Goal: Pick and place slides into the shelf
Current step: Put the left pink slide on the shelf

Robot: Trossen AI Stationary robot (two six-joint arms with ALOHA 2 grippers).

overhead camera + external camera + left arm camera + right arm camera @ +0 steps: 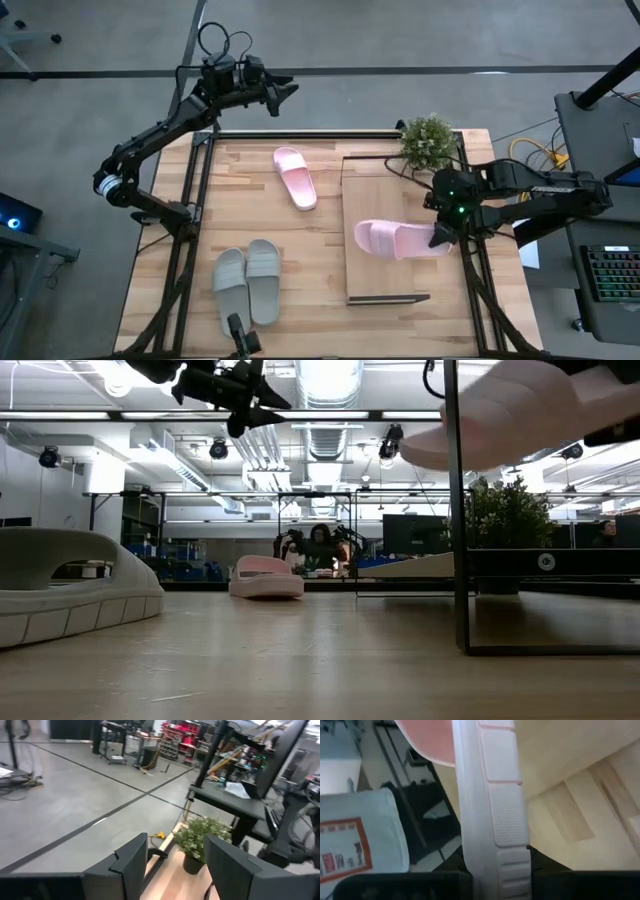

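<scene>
A pale pink slide (pixel 398 240) hangs above the light-wood shelf (pixel 380 190), with my right gripper (pixel 440 236) shut on it; in the low view this slide (pixel 510 405) is high above the shelf's black frame (pixel 457 510). The other pink slide (pixel 295 177) lies sole down on the table left of the shelf. The grey-green pair (pixel 248 282) lies side by side near the front edge. My left gripper (pixel 281 92) is open, held high beyond the table's far edge, with nothing between its fingers (pixel 131 865). My right gripper holds the pink slide by the end toward the table's right edge (pixel 430 240). The sole's ribbed side (pixel 495 830) runs between the two fingers, which slant down from the table's right side. The slide is lifted clear of the shelf, roughly level.
A small potted plant (pixel 428 141) stands at the shelf's far right corner, also ahead of my left gripper (pixel 200 837). Bare tabletop (pixel 310 250) lies between the grey-green pair and the shelf. Desks and a keyboard (pixel 612 270) stand off the table's right side.
</scene>
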